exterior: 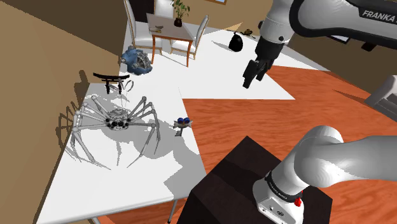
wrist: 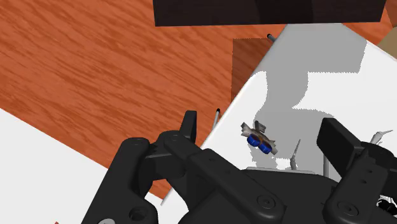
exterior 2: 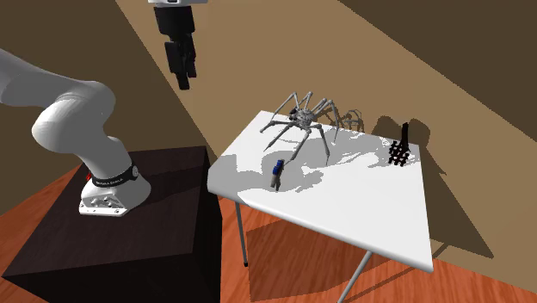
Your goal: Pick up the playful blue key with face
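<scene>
Here the gripper (exterior: 252,73) hangs high, its fingers wide apart and empty, well apart from the key (exterior: 183,123) on the table (exterior: 127,184) near the spider (exterior: 118,119).

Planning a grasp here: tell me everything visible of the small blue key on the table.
The blue key is small, with two rounded blue parts and a grey winged part; any face is too small to tell. It sits on the white table near the edge facing the stand, beside the grey spider figure but apart from it. Only the table touches it; the gripper hangs away, jaws open.
</scene>
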